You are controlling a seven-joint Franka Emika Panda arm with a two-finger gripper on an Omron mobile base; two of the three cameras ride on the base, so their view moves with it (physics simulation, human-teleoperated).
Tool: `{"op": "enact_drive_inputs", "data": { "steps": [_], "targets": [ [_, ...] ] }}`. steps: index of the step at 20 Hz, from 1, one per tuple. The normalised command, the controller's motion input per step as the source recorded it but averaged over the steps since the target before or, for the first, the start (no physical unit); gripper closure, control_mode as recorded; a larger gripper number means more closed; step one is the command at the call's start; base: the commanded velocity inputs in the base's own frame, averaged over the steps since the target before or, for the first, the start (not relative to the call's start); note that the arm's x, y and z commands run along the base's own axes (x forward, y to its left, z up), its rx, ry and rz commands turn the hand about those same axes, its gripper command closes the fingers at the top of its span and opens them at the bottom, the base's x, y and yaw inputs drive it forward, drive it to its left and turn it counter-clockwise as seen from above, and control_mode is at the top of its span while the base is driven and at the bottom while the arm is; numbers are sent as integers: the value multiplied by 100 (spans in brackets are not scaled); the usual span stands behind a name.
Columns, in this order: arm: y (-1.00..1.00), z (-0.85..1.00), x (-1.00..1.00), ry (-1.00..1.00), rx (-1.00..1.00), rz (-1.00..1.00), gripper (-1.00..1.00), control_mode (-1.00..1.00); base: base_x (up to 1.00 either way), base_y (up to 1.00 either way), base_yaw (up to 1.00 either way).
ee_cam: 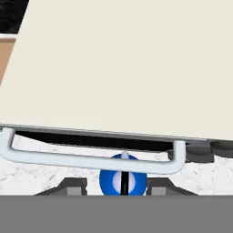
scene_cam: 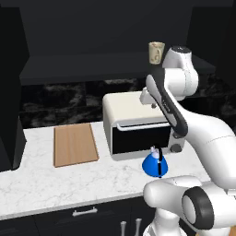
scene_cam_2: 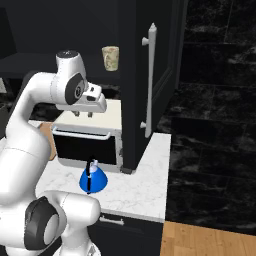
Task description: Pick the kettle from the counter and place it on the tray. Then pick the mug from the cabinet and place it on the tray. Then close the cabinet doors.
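counter point(scene_cam: 69, 182): white marble, bears tray point(scene_cam: 74, 144) and toaster oven point(scene_cam: 133, 124).
kettle point(scene_cam: 154, 165): at oven's 6 o'clock.
gripper point(scene_cam_2: 84, 114): in front of oven, spread wide, empty.
mug point(scene_cam: 156, 52): on cabinet point(scene_cam: 92, 64) shelf.

Place: I'm in a home kitchen | marble-look surface point(scene_cam: 69, 177) over dark drawers point(scene_cam: 85, 213) | white toaster oven point(scene_cam: 133, 122) on it | black wall cabinet point(scene_cam_2: 145, 75), mug point(scene_cam: 156, 52) on its shelf | black marble backsplash point(scene_cam: 64, 103) | wooden tray point(scene_cam: 74, 144), blue kettle point(scene_cam_2: 92, 180)

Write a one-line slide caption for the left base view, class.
White arm reaches in front of the toaster oven; blue kettle waits on the counter, tray bare, mug on the cabinet shelf.
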Motion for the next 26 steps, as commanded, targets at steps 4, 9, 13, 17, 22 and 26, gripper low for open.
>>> {"op": "enact_drive_inputs", "data": {
  "steps": [4, 9, 13, 17, 22, 26],
  "targets": [
    [0, -27, -1, 1, -5, 0, -100, -100, 0, 0, 0],
    [1, -100, -18, 0, -25, -17, -100, -100, 0, 0, 0],
    [-17, -98, -2, 2, -2, -9, -100, -100, 0, 0, 0],
    [-8, -79, 0, 0, 17, 0, -100, -100, 0, 0, 0],
    [0, -60, 0, -1, 7, 0, -100, -100, 0, 0, 0],
    [0, -31, 0, -5, 0, 0, -100, -100, 0, 0, 0]
  ]
}}
